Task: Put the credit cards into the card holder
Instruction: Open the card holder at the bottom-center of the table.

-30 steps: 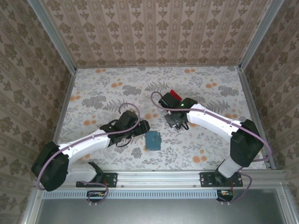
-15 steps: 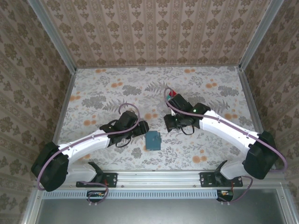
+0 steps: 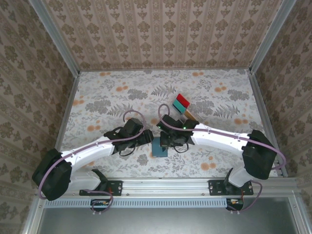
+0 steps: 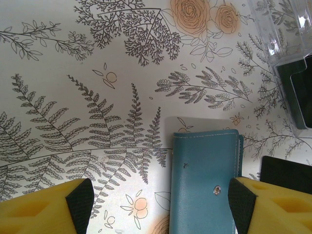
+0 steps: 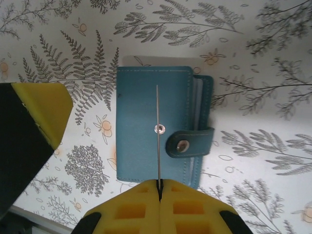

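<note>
Right gripper (image 5: 159,186) swung in, pinching a credit card (image 5: 157,105) edge-on straight above the card holder (image 5: 136,146). Left gripper (image 4: 156,204) gapes wide with it just ahead; I'd get it opened before lowering.

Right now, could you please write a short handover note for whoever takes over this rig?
Left gripper: open, low over the table, with the wallet partly between its fingers, not gripped.
Right gripper: shut on one card, held on edge above the wallet.
Wallet: flat on the table, folded shut, strap looks unsnapped.
Other cards: upright in the clear rack farther back.
Done: one card picked up; none seen in the wallet.
Left: open the wallet, slide this card in, then the others.
</note>
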